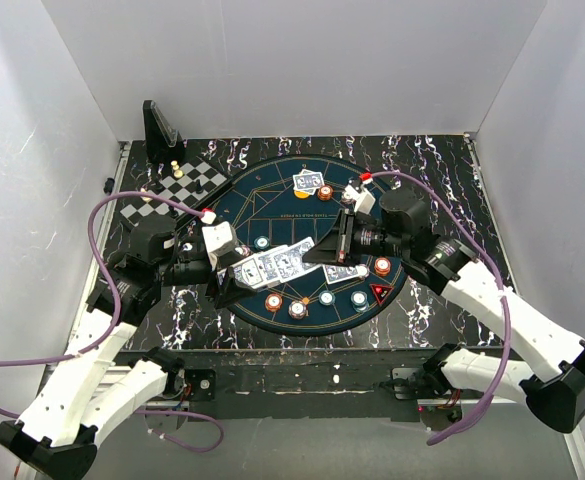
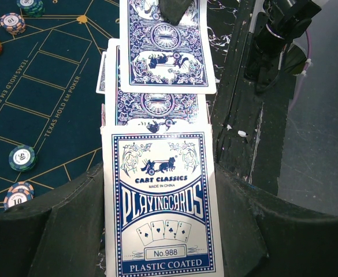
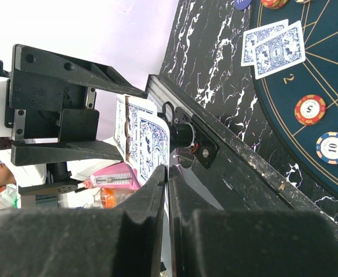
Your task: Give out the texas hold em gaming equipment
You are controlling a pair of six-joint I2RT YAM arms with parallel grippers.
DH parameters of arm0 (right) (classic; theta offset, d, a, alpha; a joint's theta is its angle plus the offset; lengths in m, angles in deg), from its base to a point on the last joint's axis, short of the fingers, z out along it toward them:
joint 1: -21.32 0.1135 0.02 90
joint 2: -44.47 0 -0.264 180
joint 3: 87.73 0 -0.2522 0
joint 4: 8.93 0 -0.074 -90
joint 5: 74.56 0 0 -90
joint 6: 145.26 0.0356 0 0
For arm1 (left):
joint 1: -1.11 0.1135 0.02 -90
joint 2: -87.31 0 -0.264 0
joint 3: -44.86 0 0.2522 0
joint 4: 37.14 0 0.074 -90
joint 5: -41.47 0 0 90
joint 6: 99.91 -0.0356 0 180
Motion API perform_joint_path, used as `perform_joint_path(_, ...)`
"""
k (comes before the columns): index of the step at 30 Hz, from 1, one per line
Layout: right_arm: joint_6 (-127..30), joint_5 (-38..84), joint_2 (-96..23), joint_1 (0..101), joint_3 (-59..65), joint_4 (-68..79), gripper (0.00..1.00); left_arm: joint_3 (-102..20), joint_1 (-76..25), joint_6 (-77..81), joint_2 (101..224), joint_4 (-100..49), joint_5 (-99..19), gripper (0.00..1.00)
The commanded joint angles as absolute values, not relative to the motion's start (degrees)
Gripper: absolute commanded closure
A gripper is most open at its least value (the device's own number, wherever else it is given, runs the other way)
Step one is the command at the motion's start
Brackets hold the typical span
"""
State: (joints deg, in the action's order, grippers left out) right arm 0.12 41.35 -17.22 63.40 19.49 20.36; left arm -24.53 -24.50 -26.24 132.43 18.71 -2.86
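A blue card box (image 2: 160, 219) printed "PLAYINGCARDS" sits over the near part of the round mat (image 1: 272, 200). Face-down cards with blue backs slide out of it in a row. At least two full backs show in the left wrist view, and thin edges of more cards are beneath them.

Two more face-down cards (image 1: 310, 182) lie on the far side of the mat, with a yellow marker (image 1: 301, 193) and one orange chip (image 1: 326, 192) just beside them. Another small group of cards (image 1: 344, 272) lies under the right arm; their number cannot be told.

Seven poker chips can be counted in the top view: the orange one, three teal (image 1: 326, 298), one red (image 1: 383, 266) and two more at the near edge (image 1: 273, 301). One red triangle marker (image 1: 379, 293) lies near the red chip.

The left gripper (image 2: 157, 173) is open wide around the card box, one finger pressing each long side. The right gripper (image 3: 167, 170) is almost fully closed and pinches the far end of the top card (image 2: 166, 52) between its tips.

At the far left of the table there is a chess board (image 1: 187, 185) with a few small pieces on it.
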Motion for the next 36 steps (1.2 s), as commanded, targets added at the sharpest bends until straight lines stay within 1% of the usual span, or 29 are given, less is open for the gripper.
perform_joint_path(1,0.02,41.8,-14.94,62.71,19.98,20.65,0.92,-25.24,-24.2,-26.17,131.96,17.67,-1.68,1.0)
perform_joint_path(9,-1.82,42.15,-10.29,59.55,19.36,26.27,0.93,-25.41,-24.2,-26.17,132.13,17.67,-1.77,1.0)
perform_joint_path(13,-2.0,44.52,-6.86,56.83,19.45,28.21,0.94,-25.32,-24.2,-26.17,131.96,17.67,-1.77,1.0)
perform_joint_path(15,-1.65,46.1,-5.54,56.04,20.06,26.9,0.94,-25.24,-24.29,-26.17,132.05,17.67,-1.77,1.0)
perform_joint_path(18,-2.43,46.99,-4.83,55.16,19.54,29.69,0.97,-25.32,-24.2,-26.08,131.96,17.67,-1.86,1.0)
perform_joint_path(20,-4.54,45.24,-4.4,54.11,19.97,33.64,0.99,-25.24,-24.2,-26.08,131.78,17.67,-1.95,1.0)
perform_joint_path(22,-6.12,44.71,-4.22,52.35,22.51,35.33,0.99,-25.15,-24.2,-25.99,131.78,17.67,-1.95,1.0)
perform_joint_path(25,-6.48,45.06,-4.3,49.1,28.66,32.79,0.99,-25.59,-24.29,-25.99,131.87,17.67,-1.95,1.0)
perform_joint_path(28,-7.79,43.48,-7.19,46.9,34.11,29.98,0.99,-26.03,-24.29,-25.9,132.13,17.67,-1.77,1.0)
perform_joint_path(31,-9.2,40.24,-12.98,46.37,37.37,25.59,0.99,-26.2,-24.2,-25.81,132.13,17.76,-1.86,1.0)
perform_joint_path(36,-12.8,33.82,-23.44,45.75,35.19,22.68,0.99,-26.64,-24.29,-25.9,132.31,17.93,-1.77,1.0)
